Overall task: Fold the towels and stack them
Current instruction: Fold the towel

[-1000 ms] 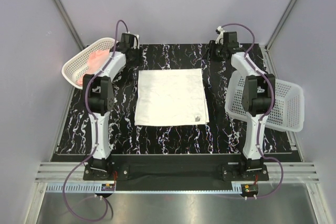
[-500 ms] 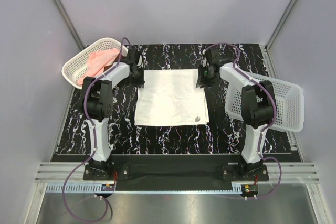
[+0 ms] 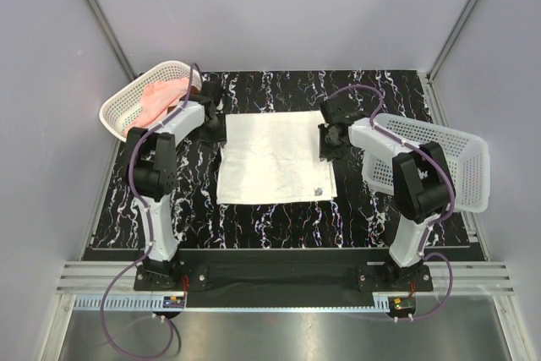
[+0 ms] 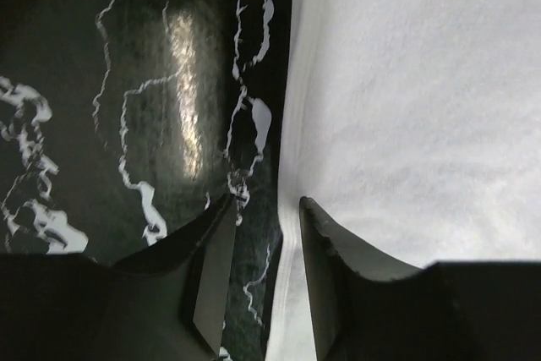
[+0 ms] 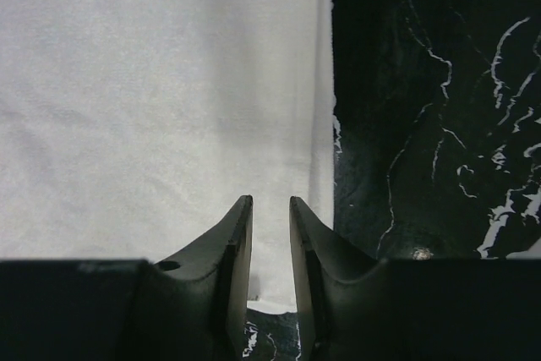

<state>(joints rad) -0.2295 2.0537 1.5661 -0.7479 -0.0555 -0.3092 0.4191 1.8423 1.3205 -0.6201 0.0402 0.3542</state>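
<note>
A white towel (image 3: 275,158) lies flat and folded on the black marbled table (image 3: 279,221). My left gripper (image 3: 215,128) is low at the towel's left edge near its far corner. In the left wrist view it (image 4: 266,209) is open, and its fingers straddle the towel's hem (image 4: 292,166). My right gripper (image 3: 328,146) is low at the towel's right edge. In the right wrist view it (image 5: 269,202) is open by a narrow gap, just inside the towel's edge (image 5: 169,82). A pink towel (image 3: 158,95) lies crumpled in the left basket.
A white mesh basket (image 3: 118,112) stands tilted at the far left. A larger white basket (image 3: 456,166) stands at the right, beside the right arm. Bare marbled table shows in both wrist views (image 4: 127,82) (image 5: 431,82).
Both grippers have come from the table's far edge toward me. They have come down onto the towel's left and right edges. The towel has not moved.
</note>
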